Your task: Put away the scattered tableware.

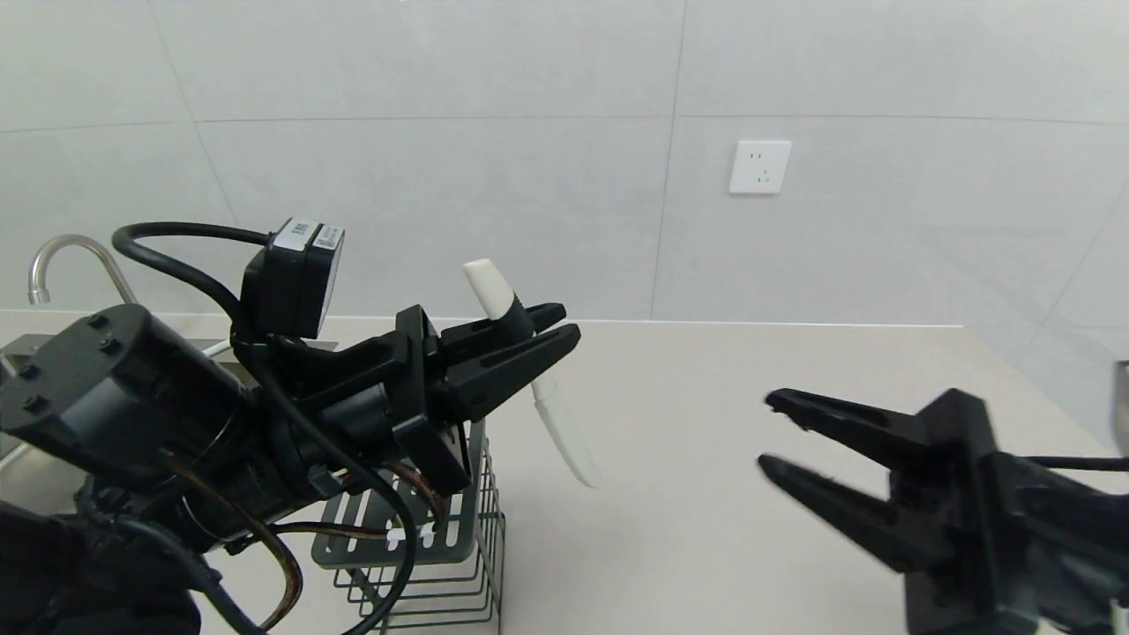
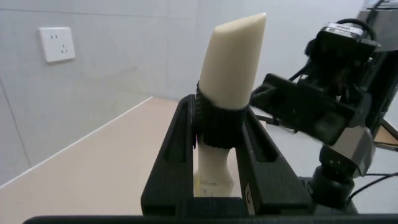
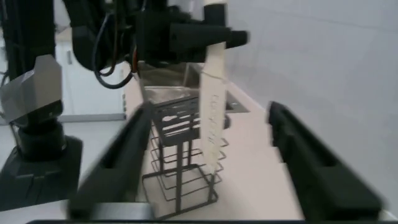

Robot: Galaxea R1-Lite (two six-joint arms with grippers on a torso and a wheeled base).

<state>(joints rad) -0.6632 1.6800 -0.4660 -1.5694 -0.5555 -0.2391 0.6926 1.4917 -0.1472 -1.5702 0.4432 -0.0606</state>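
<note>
Left pincer [image 1: 564,322] is raised above the table [image 1: 706,529], clenched on a knife [image 1: 560,428] at the dark collar between handle and blade. In its wrist view the 2 fingers [image 2: 180,143] press that collar from both sides, with the pale handle [image 2: 233,56] rising out of them. Right pincer [image 1: 769,432] hangs over the table's right part, well apart from the left one, jaws spread and holding nothing, its tips pointing toward the knife.

The table is pale and meets a grey tiled wall. At its left end a wire rack [image 1: 423,538] with a grey slotted holder stands under the left arm.

The knife is tilted, handle up toward the wall and white blade slanting down. It hangs in the air just beside the rack on the rack's right, touching neither rack nor table; the right wrist view shows it [image 3: 214,106] in front of the rack [image 3: 180,155].

A curved tap [image 1: 66,256] rises at far left. 1 white socket [image 1: 759,167] sits on the wall.
</note>
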